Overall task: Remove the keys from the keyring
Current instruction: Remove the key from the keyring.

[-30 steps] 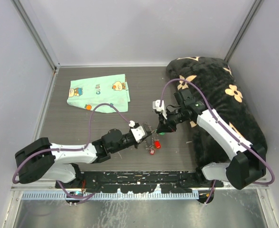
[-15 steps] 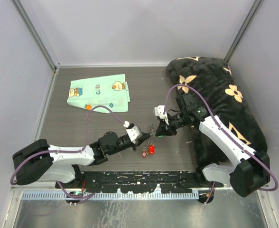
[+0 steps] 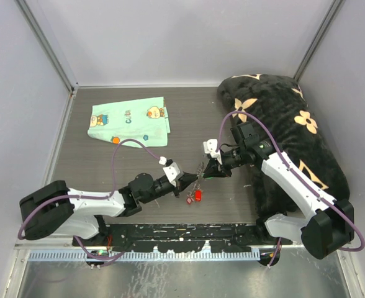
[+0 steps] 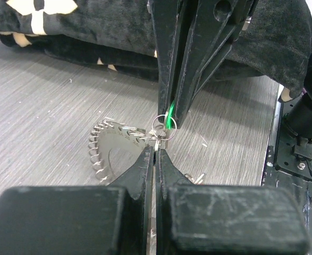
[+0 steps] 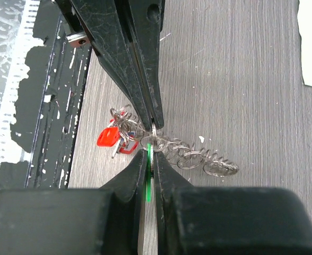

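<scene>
Green key [image 4: 170,119] sits pinched in the closed right gripper [image 5: 147,154] mid-frame; the left gripper [image 4: 154,152], clamped on the keyring [image 4: 109,142], should brace while the key twists free.

1. Two hands: the left hand [image 3: 190,179] and the right hand [image 3: 209,171].
2. One keyring [image 4: 105,146].
3. One green key [image 4: 170,118] and two red keys [image 3: 198,195]; the others are too small to count.
4. One mint-green cloth [image 3: 130,121].
5. One black flowered blanket [image 3: 288,118].
</scene>
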`<control>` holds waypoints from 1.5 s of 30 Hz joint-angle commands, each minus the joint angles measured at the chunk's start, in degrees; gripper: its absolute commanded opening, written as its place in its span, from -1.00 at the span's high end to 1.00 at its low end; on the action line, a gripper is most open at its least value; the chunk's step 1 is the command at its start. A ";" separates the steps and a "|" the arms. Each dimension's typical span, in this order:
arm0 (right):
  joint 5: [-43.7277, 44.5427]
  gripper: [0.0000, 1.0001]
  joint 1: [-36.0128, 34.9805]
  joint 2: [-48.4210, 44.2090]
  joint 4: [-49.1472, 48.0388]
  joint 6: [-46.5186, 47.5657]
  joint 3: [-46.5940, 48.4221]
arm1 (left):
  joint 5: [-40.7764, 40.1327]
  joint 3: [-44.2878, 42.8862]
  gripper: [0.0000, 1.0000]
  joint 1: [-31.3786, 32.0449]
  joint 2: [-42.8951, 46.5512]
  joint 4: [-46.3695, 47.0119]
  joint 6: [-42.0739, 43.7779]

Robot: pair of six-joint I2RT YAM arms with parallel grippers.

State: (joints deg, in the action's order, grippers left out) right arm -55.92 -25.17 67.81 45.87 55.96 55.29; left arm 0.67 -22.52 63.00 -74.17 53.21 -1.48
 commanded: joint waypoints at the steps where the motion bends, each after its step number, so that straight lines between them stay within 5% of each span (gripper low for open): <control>1: -0.46 0.99 -0.21 -1.63 -0.60 -1.15 1.20 | -1.00 0.62 1.00 -0.20 -1.94 8.46 -2.49; 17: -0.57 0.99 -0.17 -0.05 1.39 0.77 1.33 | -4.96 1.12 1.00 -0.14 -4.33 14.10 -5.68; 31: -0.94 0.98 -0.15 1.68 5.95 1.19 4.56 | -0.96 -2.27 1.00 -0.24 0.96 -1.94 2.58; 45: -2.10 0.99 -0.32 4.56 7.92 2.16 5.35 | -3.18 -2.04 1.00 -0.17 3.41 -3.42 -3.97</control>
State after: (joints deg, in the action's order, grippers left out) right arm -55.66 -25.19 72.90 52.84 58.57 58.06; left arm 0.56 -23.64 63.05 -72.49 47.20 -2.96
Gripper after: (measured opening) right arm 0.126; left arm 0.009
